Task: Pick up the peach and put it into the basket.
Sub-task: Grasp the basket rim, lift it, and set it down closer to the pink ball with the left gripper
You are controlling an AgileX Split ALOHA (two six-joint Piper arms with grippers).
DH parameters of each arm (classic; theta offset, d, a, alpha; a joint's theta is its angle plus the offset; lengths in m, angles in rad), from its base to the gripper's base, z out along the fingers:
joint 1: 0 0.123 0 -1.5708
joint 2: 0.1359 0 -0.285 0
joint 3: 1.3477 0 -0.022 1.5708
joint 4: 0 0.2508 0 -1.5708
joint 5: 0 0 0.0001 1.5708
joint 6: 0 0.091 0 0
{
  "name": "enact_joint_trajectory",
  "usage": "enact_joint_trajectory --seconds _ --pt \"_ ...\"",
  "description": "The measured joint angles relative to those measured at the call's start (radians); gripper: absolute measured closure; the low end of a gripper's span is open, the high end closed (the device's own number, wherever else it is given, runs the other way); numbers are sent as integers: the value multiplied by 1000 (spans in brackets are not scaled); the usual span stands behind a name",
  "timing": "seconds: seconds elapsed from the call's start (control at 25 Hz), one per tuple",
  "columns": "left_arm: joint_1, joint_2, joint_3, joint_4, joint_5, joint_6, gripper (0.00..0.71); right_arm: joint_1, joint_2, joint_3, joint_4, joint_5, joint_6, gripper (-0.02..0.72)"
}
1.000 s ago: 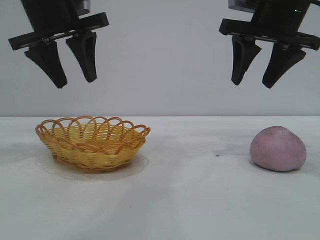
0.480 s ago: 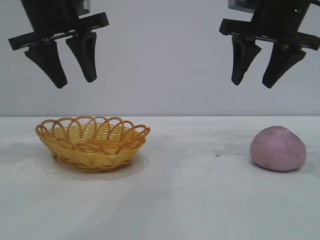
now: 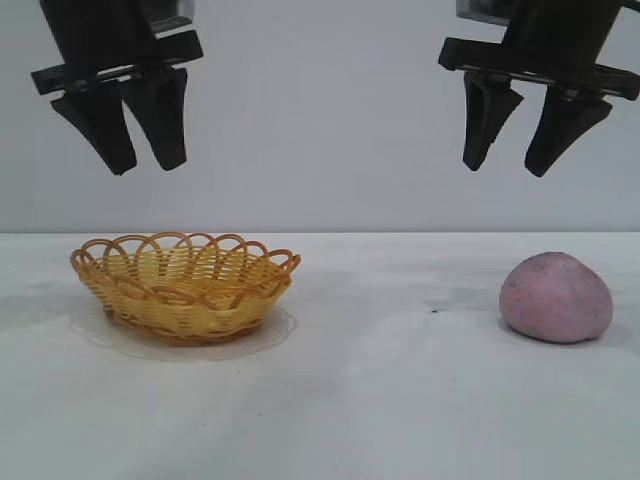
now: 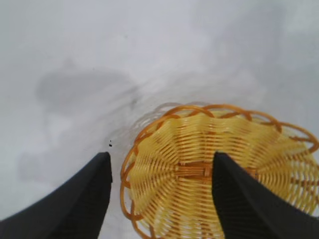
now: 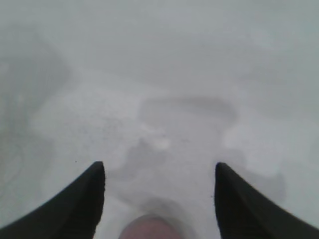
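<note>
The pinkish-mauve peach rests on the white table at the right. High above it, slightly to its left, hangs my right gripper, open and empty. In the right wrist view only the peach's top shows, between that gripper's spread fingers. The yellow wicker basket with its orange looped rim stands at the left, nothing in it. My left gripper hovers open well above the basket's left part. In the left wrist view the basket lies below that gripper.
The white tabletop stretches between basket and peach, bearing only a tiny dark speck. A plain pale wall rises behind the table.
The left gripper has turned about its wrist, so its fingers now look closer together from outside. The right gripper, the peach and the basket have not moved.
</note>
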Motion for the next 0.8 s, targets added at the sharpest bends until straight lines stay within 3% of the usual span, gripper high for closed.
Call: enact_joint_trajectory --seconds 0.24,0.8 --pt "0 45 -17 67 62 117 291 0 0 0 0 2 0 296" --pt "0 239 -153 89 118 136 291 0 0 0 0 5 0 296"
